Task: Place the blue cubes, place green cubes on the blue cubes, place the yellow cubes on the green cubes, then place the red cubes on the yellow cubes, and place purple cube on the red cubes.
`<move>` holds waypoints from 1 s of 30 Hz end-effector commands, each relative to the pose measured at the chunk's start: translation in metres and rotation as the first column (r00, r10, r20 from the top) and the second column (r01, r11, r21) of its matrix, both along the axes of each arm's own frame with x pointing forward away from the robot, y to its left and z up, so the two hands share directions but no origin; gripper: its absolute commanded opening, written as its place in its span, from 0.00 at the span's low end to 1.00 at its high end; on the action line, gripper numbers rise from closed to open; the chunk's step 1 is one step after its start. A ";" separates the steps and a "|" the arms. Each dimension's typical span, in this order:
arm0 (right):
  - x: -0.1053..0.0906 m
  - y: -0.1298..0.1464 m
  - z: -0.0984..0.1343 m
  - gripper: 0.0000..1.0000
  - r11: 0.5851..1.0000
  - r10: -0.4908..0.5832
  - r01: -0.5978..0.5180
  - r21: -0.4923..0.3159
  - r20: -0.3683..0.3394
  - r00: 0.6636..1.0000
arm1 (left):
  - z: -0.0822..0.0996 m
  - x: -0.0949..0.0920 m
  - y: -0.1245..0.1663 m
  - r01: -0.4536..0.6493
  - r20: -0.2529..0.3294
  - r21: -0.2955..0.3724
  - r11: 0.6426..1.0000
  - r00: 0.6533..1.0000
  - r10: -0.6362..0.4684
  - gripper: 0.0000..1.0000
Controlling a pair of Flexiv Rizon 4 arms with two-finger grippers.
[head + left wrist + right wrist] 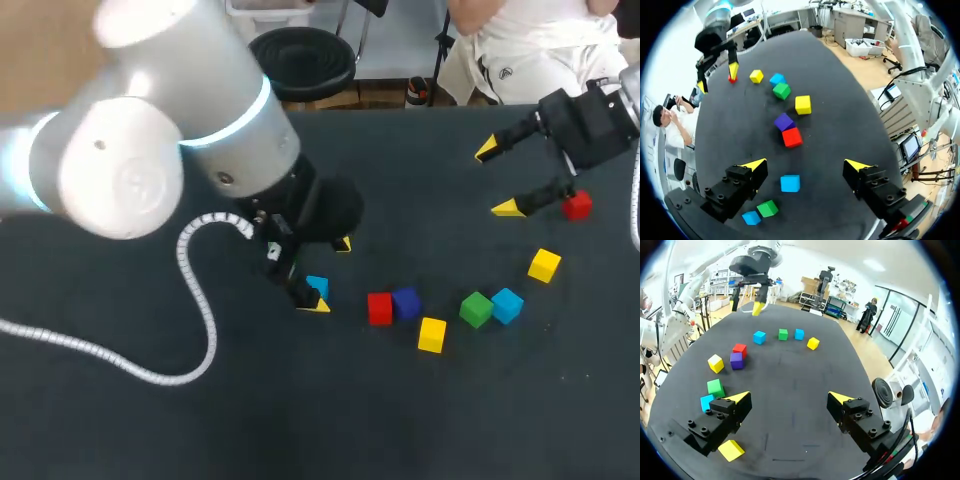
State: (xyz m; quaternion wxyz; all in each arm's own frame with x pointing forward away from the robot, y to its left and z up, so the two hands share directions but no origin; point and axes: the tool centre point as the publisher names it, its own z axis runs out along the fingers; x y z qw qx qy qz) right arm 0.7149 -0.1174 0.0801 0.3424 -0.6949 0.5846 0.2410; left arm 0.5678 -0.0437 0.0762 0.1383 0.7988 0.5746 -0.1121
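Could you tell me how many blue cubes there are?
3: one blue cube between the left gripper's open fingers, a second beside the near green cube, a third beside the far green cube. The left arm may hide more.

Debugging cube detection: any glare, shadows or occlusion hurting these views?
Head view: left arm covers much of the table's left, no glare. Left wrist view: even light; green cube and blue cube beside the left gripper, hidden in head view. Right wrist view: evenly lit, faint shadows.
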 end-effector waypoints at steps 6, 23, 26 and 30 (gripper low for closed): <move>0.000 0.000 0.000 1.00 1.000 0.001 -0.001 0.002 0.001 1.000 | -0.022 0.038 0.012 -0.105 -0.003 0.181 0.978 0.994 0.107 1.00; 0.000 0.000 0.000 1.00 1.000 0.001 -0.001 0.002 0.001 1.000 | -0.049 0.004 0.038 -0.214 -0.007 0.181 0.960 0.976 0.218 1.00; 0.000 0.000 0.000 1.00 1.000 0.001 -0.001 0.002 0.001 1.000 | -0.052 0.010 0.029 -0.185 -0.003 0.181 0.966 0.982 0.189 1.00; 0.000 0.000 0.000 1.00 1.000 0.001 -0.001 0.002 0.001 1.000 | -0.054 0.019 0.018 -0.159 -0.005 0.185 0.970 0.987 0.163 1.00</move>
